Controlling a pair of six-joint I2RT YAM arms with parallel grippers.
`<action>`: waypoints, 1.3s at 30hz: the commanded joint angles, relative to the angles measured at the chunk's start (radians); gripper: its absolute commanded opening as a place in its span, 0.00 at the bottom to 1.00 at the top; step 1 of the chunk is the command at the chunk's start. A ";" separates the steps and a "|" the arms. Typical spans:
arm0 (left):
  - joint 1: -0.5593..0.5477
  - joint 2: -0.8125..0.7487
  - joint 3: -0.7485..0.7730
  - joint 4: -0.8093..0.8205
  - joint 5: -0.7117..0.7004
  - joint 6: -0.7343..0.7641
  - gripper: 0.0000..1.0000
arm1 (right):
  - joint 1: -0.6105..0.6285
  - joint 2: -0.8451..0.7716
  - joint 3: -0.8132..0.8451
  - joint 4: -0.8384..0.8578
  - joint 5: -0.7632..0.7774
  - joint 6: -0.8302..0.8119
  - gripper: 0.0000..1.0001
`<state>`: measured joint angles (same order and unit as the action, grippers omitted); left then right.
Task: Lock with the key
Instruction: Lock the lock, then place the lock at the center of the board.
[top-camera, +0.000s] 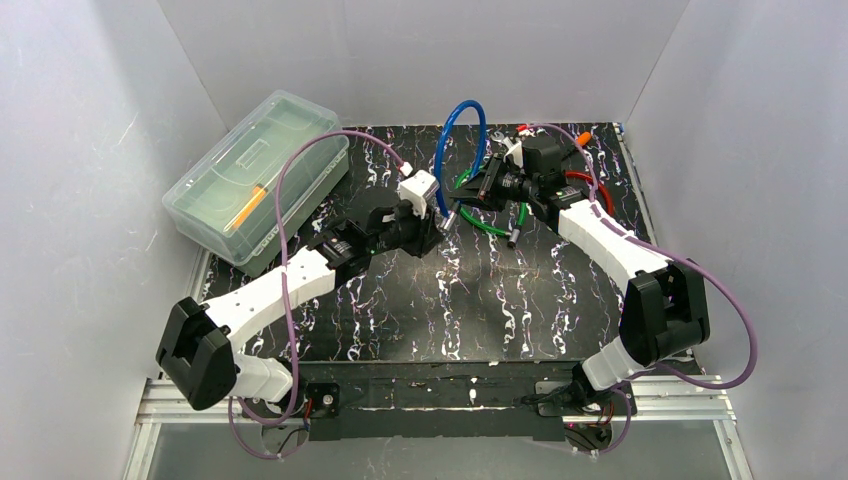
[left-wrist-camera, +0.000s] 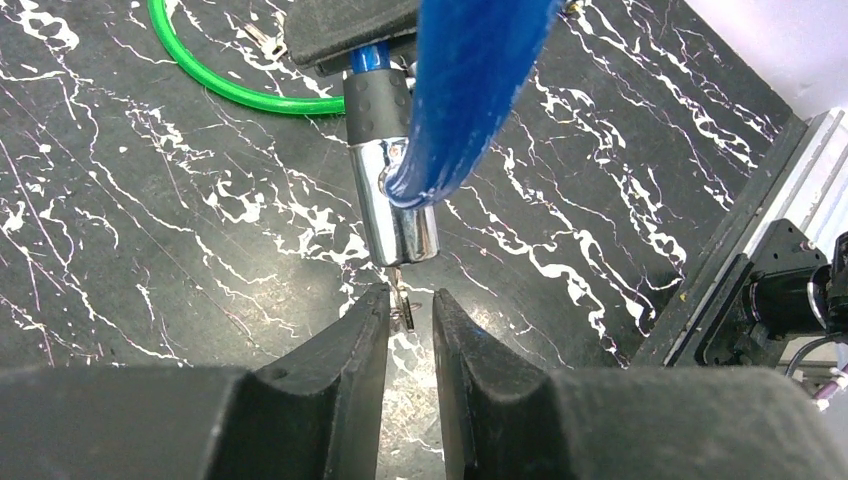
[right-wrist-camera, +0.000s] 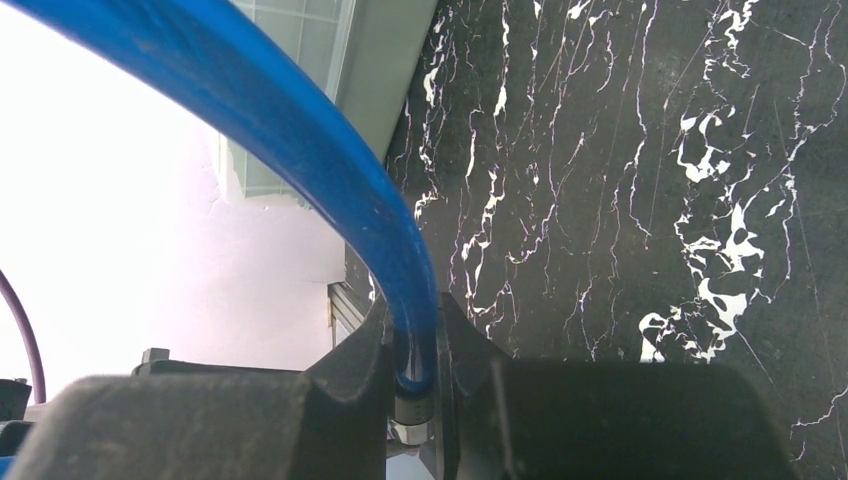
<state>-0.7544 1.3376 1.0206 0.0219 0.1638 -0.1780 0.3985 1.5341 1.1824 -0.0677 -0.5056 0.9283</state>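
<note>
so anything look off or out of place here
Nothing looks damaged or spilled. The blue cable lock is off the table, clamped in the right claw, while the left claw pinches the key at its chrome barrel. Green cable lies loose behind.

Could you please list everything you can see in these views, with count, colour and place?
blue cable lock: one, blue loop with chrome barrel, held up mid-table
key: one, metal, at the barrel's end
green cable: one, green, on the table behind
red cable: one, red, far right
storage box: one, clear, far left
table: one, black marbled
left gripper: one, black, pinching the key
right gripper: one, black, clamping the blue cable
</note>
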 joint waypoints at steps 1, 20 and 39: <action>-0.011 -0.006 -0.016 0.016 -0.023 0.020 0.17 | -0.004 -0.017 0.057 0.044 -0.028 0.017 0.01; -0.056 -0.078 -0.157 -0.017 -0.069 -0.086 0.00 | -0.080 0.046 0.247 -0.052 0.065 -0.015 0.01; -0.035 -0.246 -0.230 -0.087 0.033 -0.163 0.00 | -0.078 0.086 0.252 -0.126 0.185 -0.143 0.01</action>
<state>-0.8188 1.1706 0.7738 -0.0383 0.1219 -0.3012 0.3058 1.6260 1.3731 -0.2077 -0.3691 0.8494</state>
